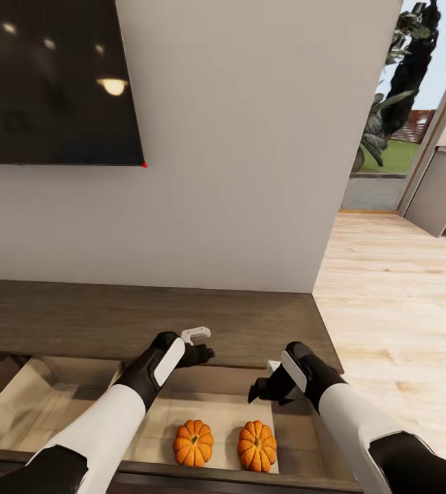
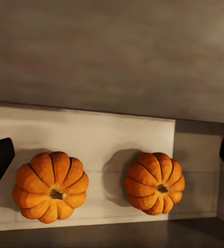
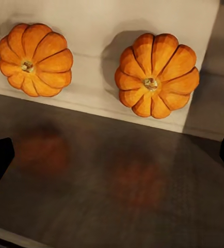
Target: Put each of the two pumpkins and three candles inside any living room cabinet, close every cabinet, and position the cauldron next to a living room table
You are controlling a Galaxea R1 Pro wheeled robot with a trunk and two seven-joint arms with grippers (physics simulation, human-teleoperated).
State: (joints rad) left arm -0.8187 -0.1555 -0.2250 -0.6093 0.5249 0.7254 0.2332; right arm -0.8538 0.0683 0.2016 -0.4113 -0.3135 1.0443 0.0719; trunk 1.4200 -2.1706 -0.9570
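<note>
Two sets of fingers hang spread and empty over the open cabinet (image 1: 147,322); in each wrist view the dark fingertips stand far apart at the frame's edges with nothing between them. The left gripper (image 1: 206,345) sits above the cabinet's front edge, over the back of the open compartment; the right gripper (image 1: 263,384) hovers just above the right-hand pumpkin (image 1: 256,446) and slightly behind it.

Both pumpkins lie inside the cabinet on its pale inner floor, side by side and apart; the left-hand pumpkin (image 1: 193,442) rests near the middle of the opening, the other close to the cabinet's right wall. In the left wrist view they show as two ribbed orange rounds (image 2: 50,186) (image 2: 154,183), stems up.

Beyond the cabinet rises a pale wall carrying a dark screen (image 1: 55,82); to the cabinet's right runs light wooden floor (image 1: 394,309).

By my reading the pumpkin step is done, and the compartment stands open; no candle is visible here. The next move likely calls for drawing both arms clear of the opening, then fetching the candles before the cabinet is shut.
</note>
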